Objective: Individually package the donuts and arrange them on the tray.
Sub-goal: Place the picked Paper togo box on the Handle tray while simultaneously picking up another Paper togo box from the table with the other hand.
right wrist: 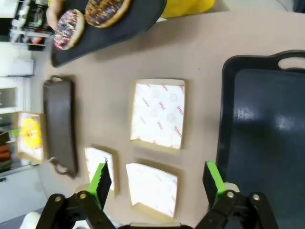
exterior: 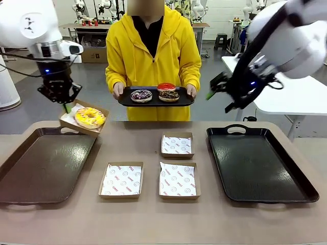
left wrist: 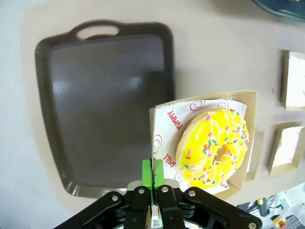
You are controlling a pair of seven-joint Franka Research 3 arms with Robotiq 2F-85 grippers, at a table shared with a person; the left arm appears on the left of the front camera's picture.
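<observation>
The yellow-iced donut [exterior: 89, 117] [left wrist: 213, 147] lies in a paper-lined cardboard box [exterior: 69, 121] [left wrist: 205, 99]. My left gripper [exterior: 65, 105] [left wrist: 152, 172] is shut on that box's edge and holds it tilted above the far corner of the brown left tray [exterior: 43, 163] [left wrist: 109, 95]. A person in a yellow hoodie holds a black serving tray [exterior: 156, 102] [right wrist: 119, 28] with the purple donut [exterior: 141, 95] [right wrist: 69, 28], the red donut [exterior: 166, 87] and the chocolate donut [exterior: 169, 96] [right wrist: 107, 9]. My right gripper [exterior: 218, 101] [right wrist: 157, 179] hangs open in the air, nothing between its fingers.
Three empty paper-lined boxes [exterior: 177, 145] [exterior: 121, 179] [exterior: 178, 179] sit mid-table; the right wrist view has them too [right wrist: 158, 114]. An empty black tray [exterior: 258, 163] [right wrist: 267, 124] lies on the right. A white table [exterior: 301, 97] stands behind the right arm.
</observation>
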